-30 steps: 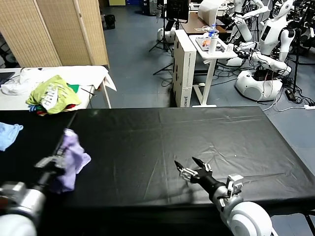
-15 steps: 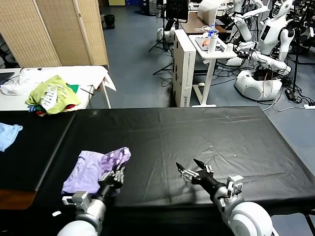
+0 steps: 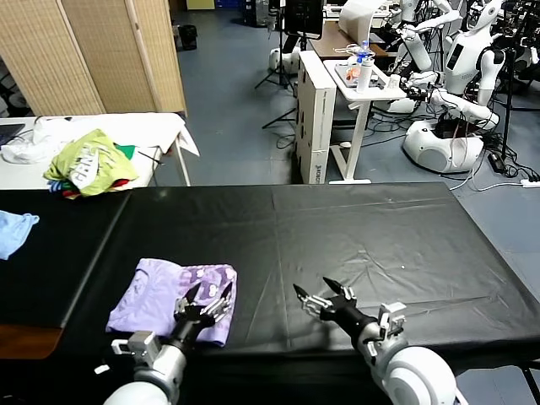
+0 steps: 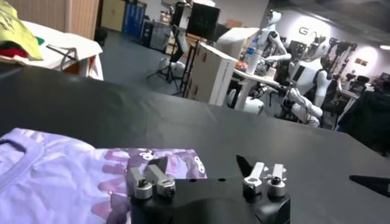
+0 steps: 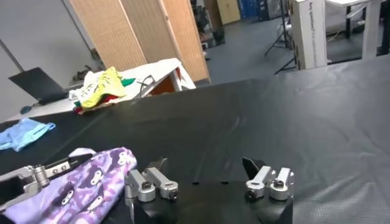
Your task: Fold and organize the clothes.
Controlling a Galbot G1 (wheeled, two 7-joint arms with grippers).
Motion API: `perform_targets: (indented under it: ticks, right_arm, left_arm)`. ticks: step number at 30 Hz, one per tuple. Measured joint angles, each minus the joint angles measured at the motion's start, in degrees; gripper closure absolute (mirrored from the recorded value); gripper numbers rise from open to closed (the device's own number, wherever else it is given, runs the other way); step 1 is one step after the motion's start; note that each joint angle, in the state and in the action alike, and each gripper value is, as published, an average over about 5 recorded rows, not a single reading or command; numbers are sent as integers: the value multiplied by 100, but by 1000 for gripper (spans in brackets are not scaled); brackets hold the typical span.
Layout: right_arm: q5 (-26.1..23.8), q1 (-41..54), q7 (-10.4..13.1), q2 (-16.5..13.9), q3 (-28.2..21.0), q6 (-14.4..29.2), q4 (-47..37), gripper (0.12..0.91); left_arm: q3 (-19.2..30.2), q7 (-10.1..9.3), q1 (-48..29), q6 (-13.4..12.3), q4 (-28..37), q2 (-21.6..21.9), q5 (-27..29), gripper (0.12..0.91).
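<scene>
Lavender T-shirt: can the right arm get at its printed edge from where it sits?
Probably yes: the open right gripper has only bare black table between it and the T-shirt.

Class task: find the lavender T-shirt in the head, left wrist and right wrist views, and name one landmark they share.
Head view: lavender T-shirt lies lower left on the black table.
Left wrist view: lower left, beyond the gripper.
Right wrist view: bottom left corner.
Shared landmark: yellow-green garment heap.

robotics lab, white humanoid robots [image 3: 460, 59] parked along back, cables on grey floor [image 3: 228, 110], folding screen [image 3: 101, 55], black-covered worktable [image 3: 363, 228], white cart [image 3: 363, 84]
</scene>
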Motion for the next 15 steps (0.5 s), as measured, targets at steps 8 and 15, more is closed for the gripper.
perform_targets:
  ticks: [8,15]
  right_arm:
    - [372,584,239,260,-943,-130,-495,118]
    - [325,1123,289,772,-1761,-207,-1128,118]
  left_arm:
    - [-642,25,92,-237,-182,461,88,123]
    - [-1052,16,200,-253,-228,641,22,123]
